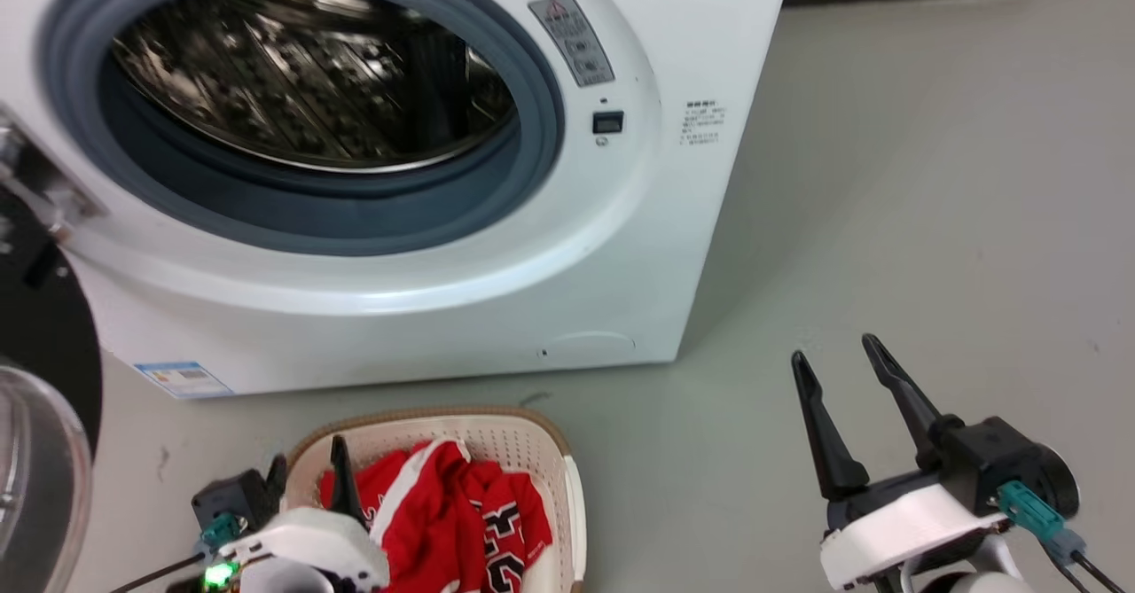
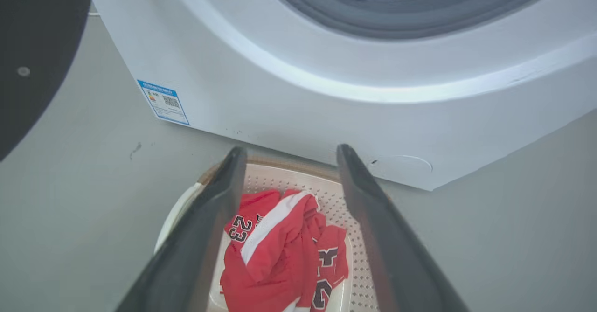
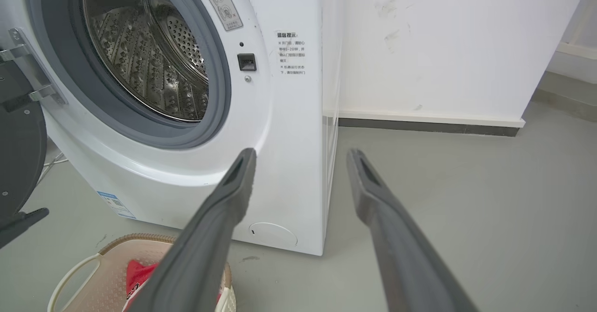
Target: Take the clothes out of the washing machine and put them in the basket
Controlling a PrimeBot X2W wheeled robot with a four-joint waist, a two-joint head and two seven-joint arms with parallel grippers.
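Left gripper (image 2: 291,149) is closest to the lens, hanging right above the basket (image 1: 532,440) with its fingers spread apart and nothing between them; the clothes (image 2: 280,251) are lying in the basket directly under those fingers, a crumpled red heap with a white stripe and black-and-white numbers showing on top.

Right gripper (image 1: 833,347) is well off to the right of the basket, over bare floor (image 1: 931,221), fingers also parted and holding nothing.

Just behind the basket is the washing machine (image 1: 497,292); its door (image 1: 44,336) is swung wide open on the basket's left side, and I can't spot any red in the part of the drum (image 1: 310,70) that shows, so my guess is the job's about done.

On handling: jersey fabric like this looks light, floppy and a bit slick, so it'll drape and slide rather than hold a shape; nothing fragile about it. If it needed another grab, I'd go for the raised fold where the white stripe humps up, since a bunched ridge gives the fingers something thick to close on; pinching a flat single layer would probably slip out or just drag one corner up over the basket rim.
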